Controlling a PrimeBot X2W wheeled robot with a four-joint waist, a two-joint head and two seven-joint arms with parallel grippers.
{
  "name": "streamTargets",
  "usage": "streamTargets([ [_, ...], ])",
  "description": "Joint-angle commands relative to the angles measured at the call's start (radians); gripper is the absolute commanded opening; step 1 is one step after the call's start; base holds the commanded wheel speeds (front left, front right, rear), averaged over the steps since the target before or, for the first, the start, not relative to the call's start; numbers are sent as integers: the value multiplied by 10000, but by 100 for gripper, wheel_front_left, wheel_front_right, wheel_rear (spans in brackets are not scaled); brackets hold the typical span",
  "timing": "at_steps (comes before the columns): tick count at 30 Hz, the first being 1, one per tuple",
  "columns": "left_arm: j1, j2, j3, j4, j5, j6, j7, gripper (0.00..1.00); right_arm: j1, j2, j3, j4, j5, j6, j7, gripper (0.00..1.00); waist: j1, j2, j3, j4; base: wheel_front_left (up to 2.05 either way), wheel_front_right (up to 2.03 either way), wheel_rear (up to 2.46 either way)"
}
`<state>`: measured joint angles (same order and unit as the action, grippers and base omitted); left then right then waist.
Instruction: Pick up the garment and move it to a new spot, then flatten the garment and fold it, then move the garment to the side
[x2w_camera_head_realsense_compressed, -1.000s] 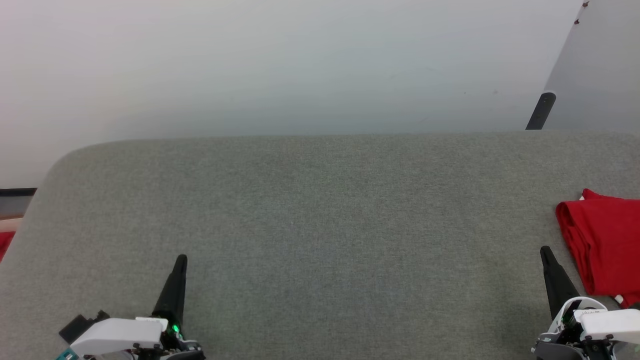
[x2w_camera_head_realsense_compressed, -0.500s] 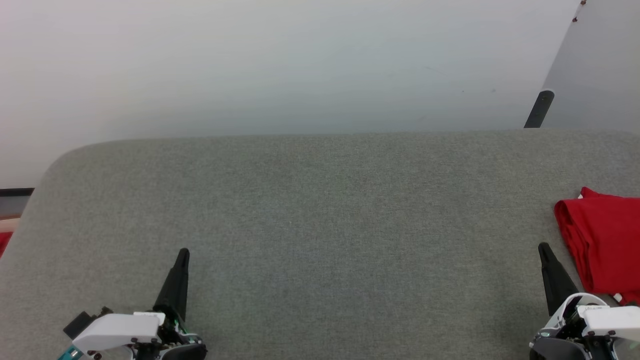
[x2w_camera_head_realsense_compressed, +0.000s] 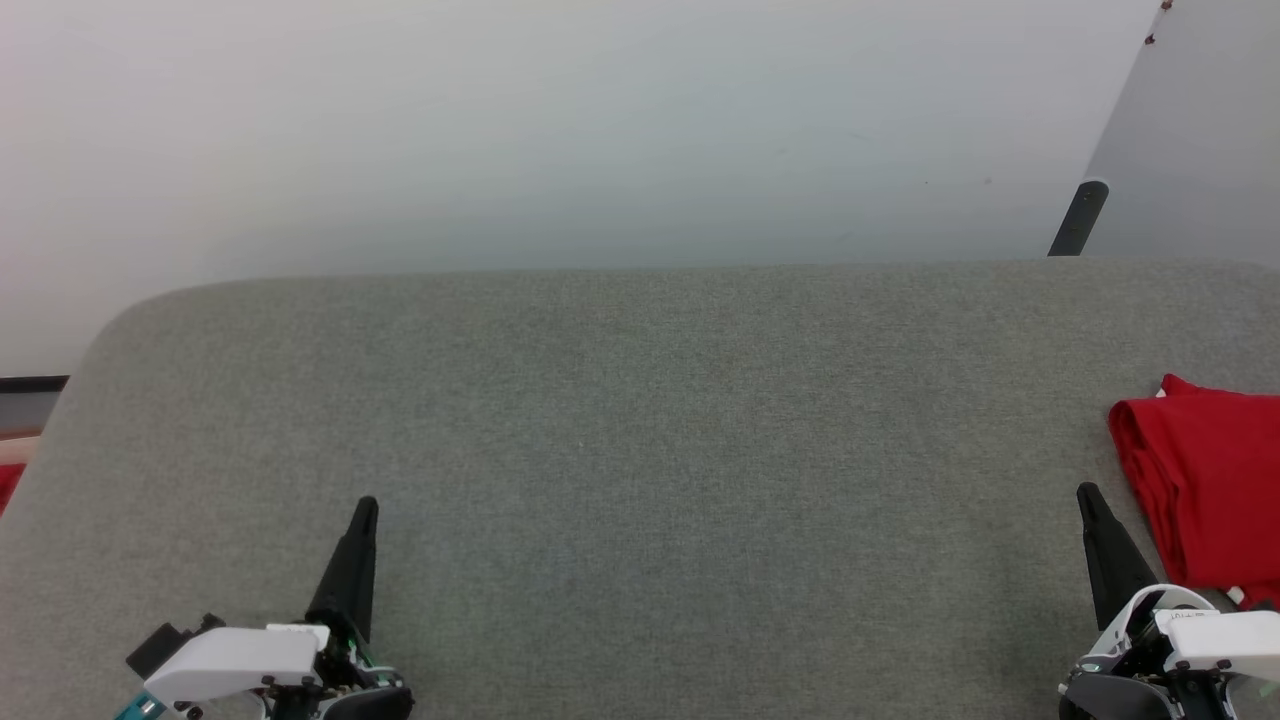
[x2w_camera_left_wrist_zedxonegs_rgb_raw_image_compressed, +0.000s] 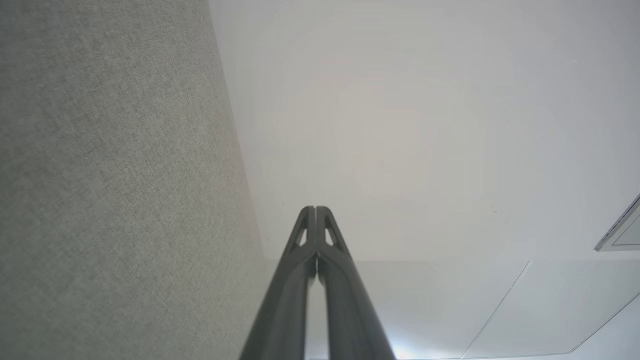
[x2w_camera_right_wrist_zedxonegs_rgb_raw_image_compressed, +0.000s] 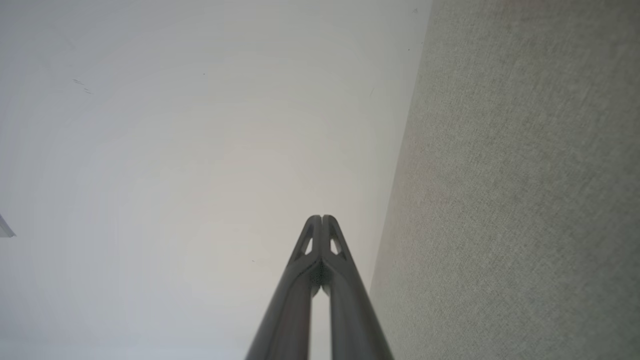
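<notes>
Grey padded surface, broad, with a rounded far-left corner, ran across in front of the robot. A pale, bare wall stood beyond its far edge.

Left gripper sat low at the near left over the grey fabric, tip pointing away from the robot. Its two dark fingers were pressed together from the middle up to the tips, with nothing between them. In the wrist view the fabric lay along their left side and pale wall ahead.

Right gripper sat low at the near right, likewise pointing away. Its fingers met at the tips, with only a thin slit lower down, and held nothing. The grey fabric ran along their right side in that arm's own view.

The garment lay at the far right of the surface as a folded red bundle, cut off by the head view's right edge. Small bits of white showed at its far-left corner and at its near edge. No number or lettering could be made out. It sat just beside the right gripper, on that gripper's outer side, with a narrow strip of grey between them; no contact seen.

A dark slanted post stood beyond the far-right edge of the surface. A sliver of red showed at the extreme left, off the padding, too small to identify.
</notes>
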<state>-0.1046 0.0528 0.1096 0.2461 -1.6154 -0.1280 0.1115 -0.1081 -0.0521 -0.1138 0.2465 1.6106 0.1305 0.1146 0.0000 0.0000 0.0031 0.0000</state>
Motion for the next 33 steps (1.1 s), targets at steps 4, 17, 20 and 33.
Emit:
streamTargets([
  [4,-106,-16,36,15,0,-51,20,0,-35,33,-10,0,41,4,8,0,0,0,0,0,0,0,0],
  [17,-106,-22,43,15,10,-49,24,0,-35,36,-12,0,38,4,11,0,0,0,0,0,0,0,0],
  [20,-106,-23,46,15,12,-49,27,0,-35,36,-11,0,37,4,11,0,0,0,0,0,0,0,0],
  [33,-106,-27,51,14,21,-50,35,0,-36,36,-12,0,35,4,14,0,0,0,0,0,0,0,0],
])
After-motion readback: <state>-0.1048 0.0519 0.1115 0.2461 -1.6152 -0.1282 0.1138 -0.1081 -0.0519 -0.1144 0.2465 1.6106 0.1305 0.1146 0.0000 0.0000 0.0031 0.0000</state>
